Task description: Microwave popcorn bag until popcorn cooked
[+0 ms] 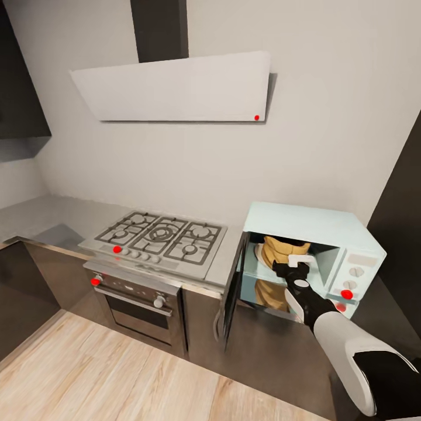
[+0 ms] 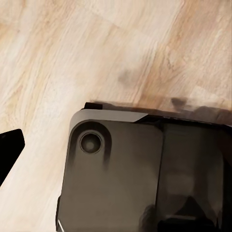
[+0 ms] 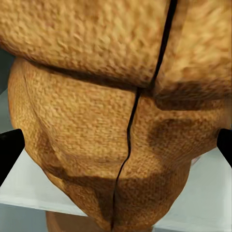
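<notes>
Right now the popcorn bag lies tipped over on its side inside the microwave, on the pale floor of the cavity. Its lower part shows again as a reflection in the glossy surface below. The microwave door hangs wide open, swung out to the robot's left, dark glass edge-on to the head camera. The microwave sits on the countertop just to the right of the gas hob, with the oven under the hob and a white hood on the wall above.

The right arm reaches forward and up from the lower right, white forearm leading to a black wrist, with the right gripper at the mouth of the cavity, just in front of the bag. In the right wrist view the bag is very close, ridged tan folds and a dark vertical seam visible; the dark fingertips sit at either edge, spread wide on both sides of the bag, not pressing it.

The left wrist view looks down at the pale plank floor and a dark rounded part of the robot's base. One dark fingertip shows at the edge; whether the left gripper is spread or closed cannot be told.
</notes>
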